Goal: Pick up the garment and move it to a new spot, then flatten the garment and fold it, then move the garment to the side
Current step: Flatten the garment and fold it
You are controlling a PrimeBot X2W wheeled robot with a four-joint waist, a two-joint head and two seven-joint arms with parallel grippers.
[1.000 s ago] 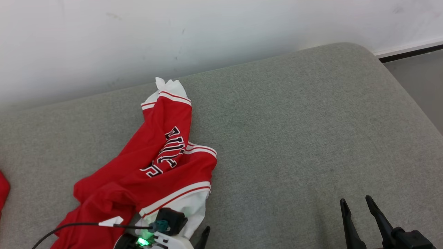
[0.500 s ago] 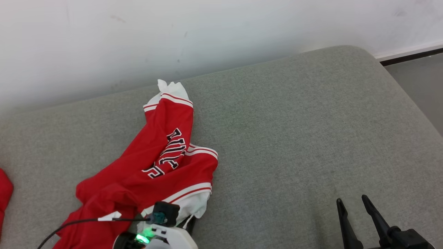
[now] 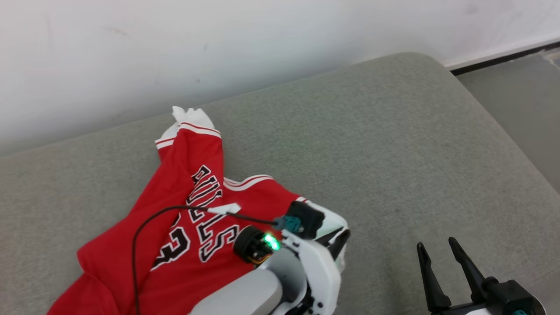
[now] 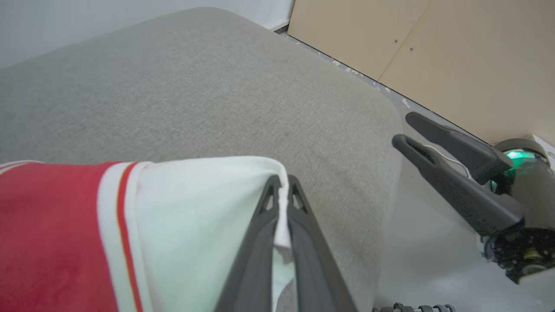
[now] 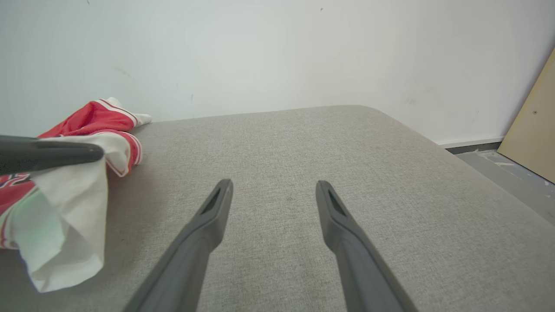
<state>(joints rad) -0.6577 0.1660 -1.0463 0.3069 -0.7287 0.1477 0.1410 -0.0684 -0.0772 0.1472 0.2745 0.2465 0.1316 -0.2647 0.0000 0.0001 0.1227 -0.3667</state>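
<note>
Only readable print sits on the red jersey (image 3: 109,262). "BULLS" in black block capitals with white outline, running top to bottom in the head view. Next to it, a number in the same style: "3" clear, the digit ahead of it broken by a crease and the black cable (image 3: 134,253). Scrap of black lettering at the left edge of the right wrist view, unreadable. Nothing else legible.

I see red jersey (image 3: 183,192), white trim, black-white lettering, sprawled crumpled on left of grey cushion (image 3: 372,153); its white hem corner raised, pinched in left gripper (image 4: 282,183).
</note>
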